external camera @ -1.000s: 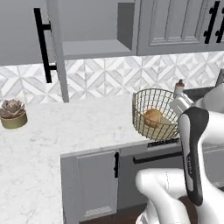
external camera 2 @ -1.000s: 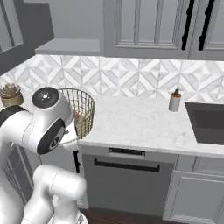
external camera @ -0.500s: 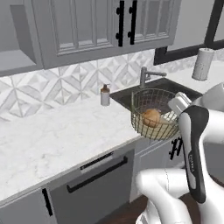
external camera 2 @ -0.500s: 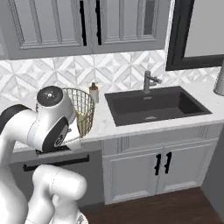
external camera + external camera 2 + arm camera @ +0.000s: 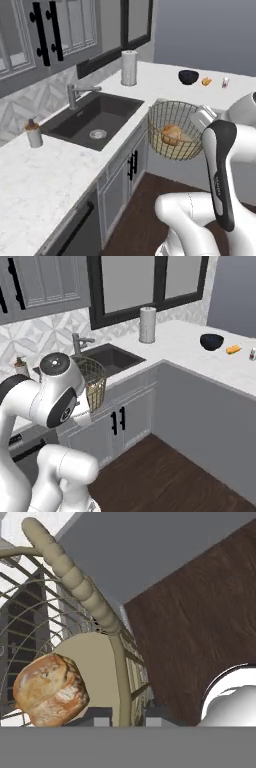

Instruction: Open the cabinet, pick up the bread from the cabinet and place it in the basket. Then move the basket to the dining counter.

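One bread [image 5: 171, 134] lies in the basket [image 5: 162, 150], held in the air past the worktop [image 5: 45, 175] corner, over dark floor [image 5: 150, 215]; the arm hides the claw there. From the right base, the arm's white joint covers half the basket [image 5: 96, 387], beside the sink [image 5: 112, 356]. In the hand view, the claw [image 5: 127, 713] grips the basket [image 5: 75, 577] wall, the bread [image 5: 50, 689] on its tan base.

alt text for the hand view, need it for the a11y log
Close-up from the gripper: its fingertips straddle the rim of the pale gold wire basket, which holds the round golden-brown bread on its tan base. Beyond the basket lie dark wood floor and a flat grey panel.
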Motion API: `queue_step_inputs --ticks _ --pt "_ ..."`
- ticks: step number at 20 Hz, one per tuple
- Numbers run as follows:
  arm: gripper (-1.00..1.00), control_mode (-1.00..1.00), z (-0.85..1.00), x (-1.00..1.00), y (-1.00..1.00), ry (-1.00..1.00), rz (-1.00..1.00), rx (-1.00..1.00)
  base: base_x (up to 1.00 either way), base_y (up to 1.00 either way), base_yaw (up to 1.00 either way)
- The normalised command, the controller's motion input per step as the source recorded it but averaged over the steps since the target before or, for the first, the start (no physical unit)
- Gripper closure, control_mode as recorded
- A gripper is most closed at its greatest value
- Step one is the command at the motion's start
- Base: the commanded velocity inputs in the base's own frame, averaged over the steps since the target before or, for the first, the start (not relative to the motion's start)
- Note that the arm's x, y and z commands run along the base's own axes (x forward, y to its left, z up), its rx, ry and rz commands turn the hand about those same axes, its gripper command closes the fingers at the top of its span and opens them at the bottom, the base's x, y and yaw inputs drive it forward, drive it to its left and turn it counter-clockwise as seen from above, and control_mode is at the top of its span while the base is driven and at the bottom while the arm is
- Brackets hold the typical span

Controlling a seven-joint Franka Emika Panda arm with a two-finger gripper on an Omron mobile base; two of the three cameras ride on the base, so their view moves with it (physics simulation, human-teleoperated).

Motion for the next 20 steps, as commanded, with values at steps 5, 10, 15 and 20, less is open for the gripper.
queue_step_inputs --ticks 5,10,15,20 --pt "1.00 1.00 0.00 0.00 0.00 0.00 0.00 0.00 0.03 0.00 -0.88" --pt "1.00 1.00 0.00 0.00 0.00 0.00 0.00 0.00 0.26 0.00 -0.80" --pt "1.00 1.00 0.00 0.00 0.00 0.00 0.00 0.00 0.93 0.00 -0.39" --pt "1.00 1.00 0.00 0.00 0.00 0.00 0.00 0.00 1.00 -0.29 0.00"
